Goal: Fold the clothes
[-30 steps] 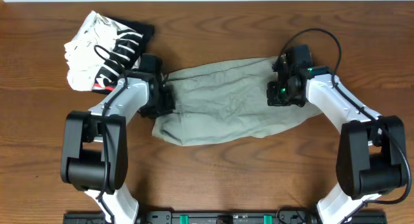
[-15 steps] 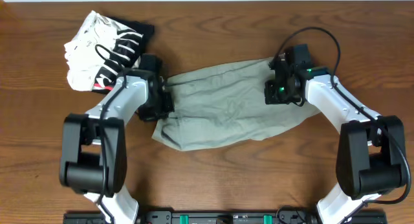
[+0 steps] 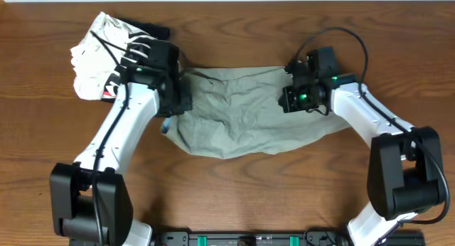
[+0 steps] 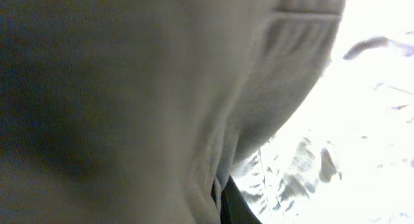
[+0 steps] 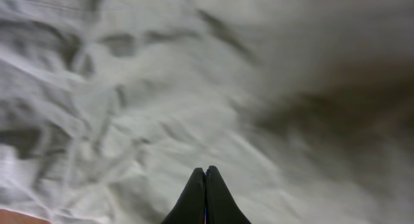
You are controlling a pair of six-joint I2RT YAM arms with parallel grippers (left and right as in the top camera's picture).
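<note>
The khaki shorts (image 3: 242, 121) lie crumpled across the middle of the table. My left gripper (image 3: 174, 104) is shut on their left edge, which is lifted. In the left wrist view the cloth (image 4: 129, 107) fills the picture, with a fold pinched against my dark finger at the left gripper (image 4: 220, 201). My right gripper (image 3: 295, 98) is shut above the right part of the shorts, holding nothing. In the right wrist view its black fingertips (image 5: 194, 188) meet at the right gripper (image 5: 206, 169) over wrinkled fabric (image 5: 129, 101).
A folded black-and-white striped garment with a red mark (image 3: 106, 57) lies at the back left, just behind my left arm. Bare wooden table (image 3: 234, 196) runs along the front. The table's far edge (image 3: 227, 0) is close behind the shorts.
My left gripper finished closing, then moved straight up, lifting the shorts' left edge. My right gripper moved left over the cloth.
</note>
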